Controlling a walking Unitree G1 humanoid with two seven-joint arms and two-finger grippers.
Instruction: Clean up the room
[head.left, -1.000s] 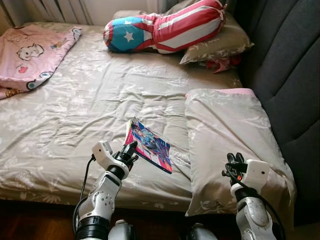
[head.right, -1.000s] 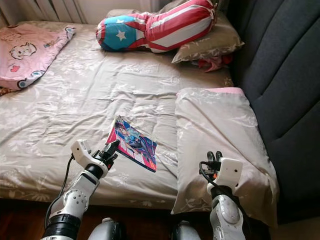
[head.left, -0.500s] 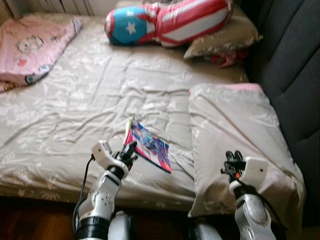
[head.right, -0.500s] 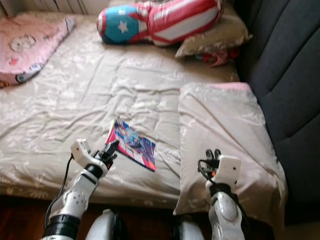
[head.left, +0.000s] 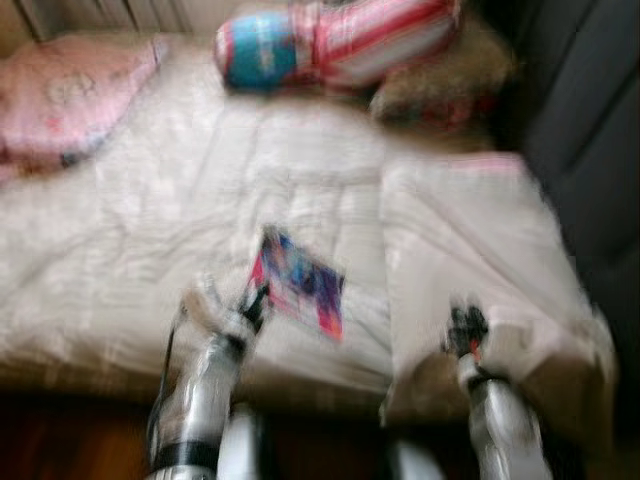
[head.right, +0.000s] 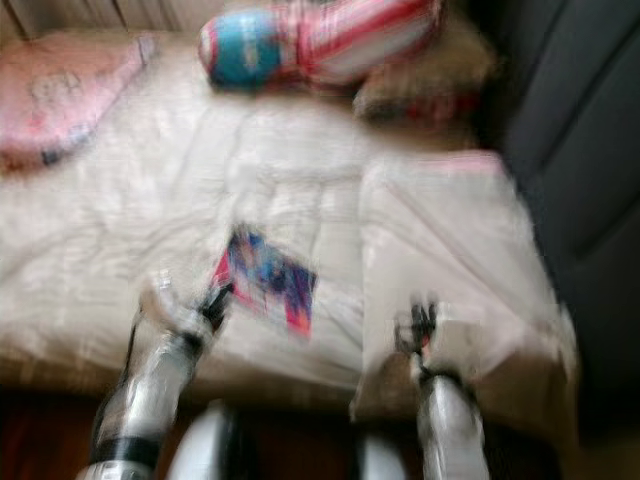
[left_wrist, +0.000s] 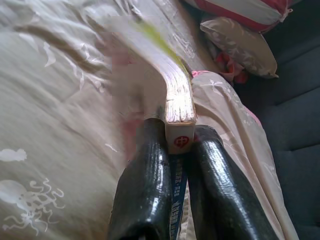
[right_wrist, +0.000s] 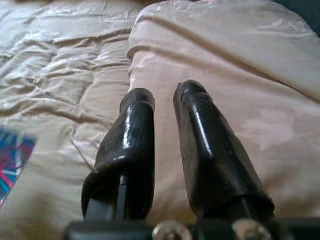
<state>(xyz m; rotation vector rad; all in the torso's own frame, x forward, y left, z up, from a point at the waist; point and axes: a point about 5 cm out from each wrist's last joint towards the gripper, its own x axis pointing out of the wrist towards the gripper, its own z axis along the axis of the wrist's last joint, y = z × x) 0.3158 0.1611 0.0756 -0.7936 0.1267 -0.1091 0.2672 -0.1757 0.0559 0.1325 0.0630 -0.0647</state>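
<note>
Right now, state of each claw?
Left claw: shut on the book, gripping its edge.
Right claw: open, holding nothing, over the pillow.

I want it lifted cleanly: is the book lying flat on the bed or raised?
Raised: the left gripper pinches the book by its corner, holding it off the bed.

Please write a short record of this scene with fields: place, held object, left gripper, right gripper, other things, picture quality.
place: bed with grey floral cover
held object: colourful book, lifted by its corner
left gripper: left gripper shut on the book's edge
right gripper: right gripper slightly open, holding nothing, above the grey pillow
other things: star-and-stripes cushion, pink blanket, dark headboard
picture quality: head views blurred
</note>
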